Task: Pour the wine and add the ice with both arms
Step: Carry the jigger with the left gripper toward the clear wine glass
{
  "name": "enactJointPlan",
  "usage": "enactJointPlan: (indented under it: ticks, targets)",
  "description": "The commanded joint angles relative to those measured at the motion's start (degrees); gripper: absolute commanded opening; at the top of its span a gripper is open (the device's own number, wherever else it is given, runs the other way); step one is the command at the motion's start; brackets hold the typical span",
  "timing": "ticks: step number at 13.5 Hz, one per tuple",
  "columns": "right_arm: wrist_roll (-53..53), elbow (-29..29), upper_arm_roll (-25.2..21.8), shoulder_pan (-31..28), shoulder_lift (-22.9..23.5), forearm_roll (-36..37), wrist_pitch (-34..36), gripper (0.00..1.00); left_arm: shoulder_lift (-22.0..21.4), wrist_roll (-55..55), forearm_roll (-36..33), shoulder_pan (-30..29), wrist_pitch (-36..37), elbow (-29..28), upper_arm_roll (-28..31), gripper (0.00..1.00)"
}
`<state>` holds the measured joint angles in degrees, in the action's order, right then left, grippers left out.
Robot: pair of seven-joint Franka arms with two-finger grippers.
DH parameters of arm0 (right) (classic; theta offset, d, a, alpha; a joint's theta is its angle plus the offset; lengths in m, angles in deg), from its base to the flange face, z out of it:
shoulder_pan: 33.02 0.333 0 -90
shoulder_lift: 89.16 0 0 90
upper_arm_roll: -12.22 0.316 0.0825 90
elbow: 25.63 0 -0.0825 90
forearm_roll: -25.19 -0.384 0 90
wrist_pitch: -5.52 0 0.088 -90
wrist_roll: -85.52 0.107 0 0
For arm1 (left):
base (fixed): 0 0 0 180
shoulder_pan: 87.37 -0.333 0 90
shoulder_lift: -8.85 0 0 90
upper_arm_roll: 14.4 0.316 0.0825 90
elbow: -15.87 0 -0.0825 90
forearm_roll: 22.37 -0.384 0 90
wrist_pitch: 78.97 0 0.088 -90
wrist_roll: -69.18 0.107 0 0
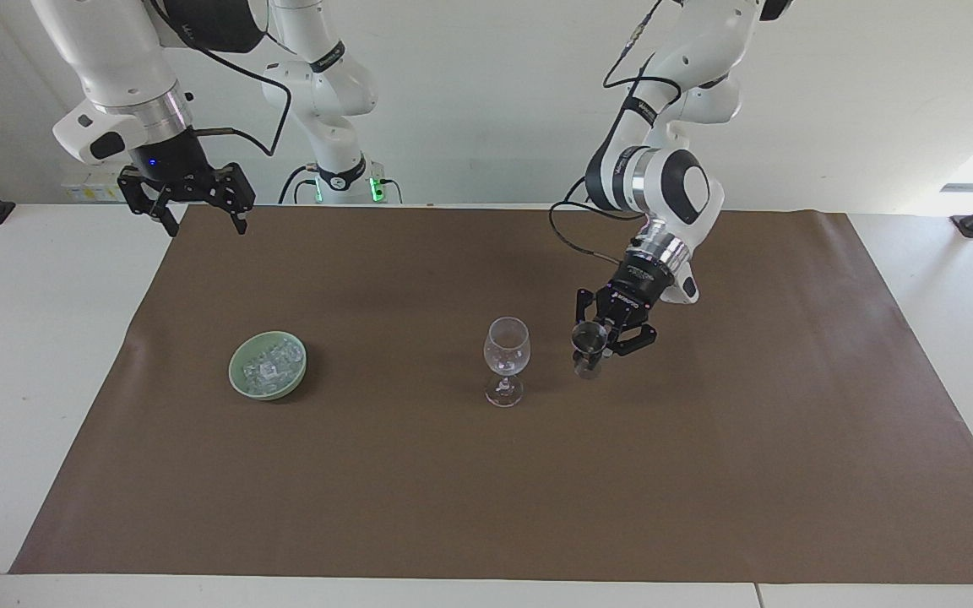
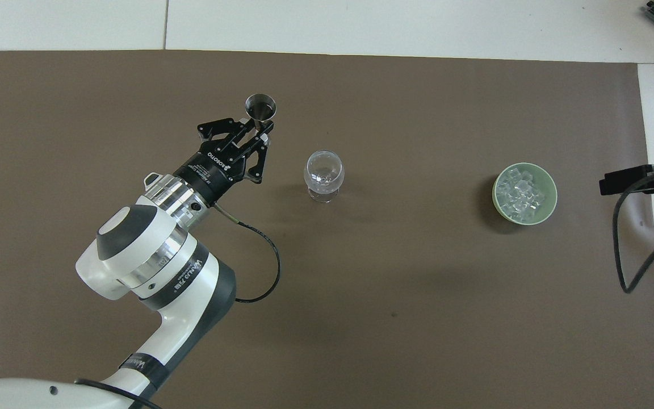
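A clear empty wine glass (image 1: 506, 359) stands upright mid-mat; it also shows in the overhead view (image 2: 323, 175). My left gripper (image 1: 595, 341) (image 2: 258, 128) is shut on a small metal measuring cup (image 1: 589, 347) (image 2: 260, 107) and holds it upright in the air beside the glass, toward the left arm's end, apart from it. A pale green bowl (image 1: 239, 379) (image 2: 551, 192) holds the ice (image 1: 271, 363) (image 2: 523, 193), a pile of clear cubes, toward the right arm's end. My right gripper (image 1: 197, 218) hangs open and empty over the mat's corner near the robots and waits.
A brown mat (image 1: 486, 490) (image 2: 361, 318) covers the white table (image 1: 30, 338). The black cable and bracket (image 2: 633, 182) at the mat's edge in the overhead view are my right gripper and its cable, hanging above the table.
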<state>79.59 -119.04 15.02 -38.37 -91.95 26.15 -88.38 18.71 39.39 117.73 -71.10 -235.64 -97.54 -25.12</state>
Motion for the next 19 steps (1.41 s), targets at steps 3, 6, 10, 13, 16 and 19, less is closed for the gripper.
enactJointPlan:
  ticks: [3,6,10,13,16,19]
  targets:
    - [1.0,0.8,0.1,-0.1,0.3,-0.6,1.3,1.0,2.7,1.0,1.0,2.9,-2.7,3.0,0.7,0.0]
    - [1.0,0.8,0.0,-0.1,0.3,-0.6,1.2,1.0,2.6,4.3,0.8,3.4,-2.7,2.8,0.6,0.0]
    - [1.0,0.8,0.1,-0.1,0.3,-0.6,1.3,1.0,2.4,8.0,0.4,3.9,-2.6,2.7,0.6,0.0]
    - [1.0,0.8,0.1,-0.1,0.3,-0.6,1.3,1.0,2.0,9.9,0.3,5.1,-3.3,2.5,0.7,0.0]
    - [1.0,0.8,0.1,-0.1,0.3,-0.6,1.3,1.0,2.0,13.3,0.3,5.6,-3.5,2.4,0.6,0.0]
    - [1.0,0.8,0.1,-0.1,0.3,-0.6,1.3,1.0,1.9,16.1,0.2,5.5,-3.1,2.5,0.6,0.0]
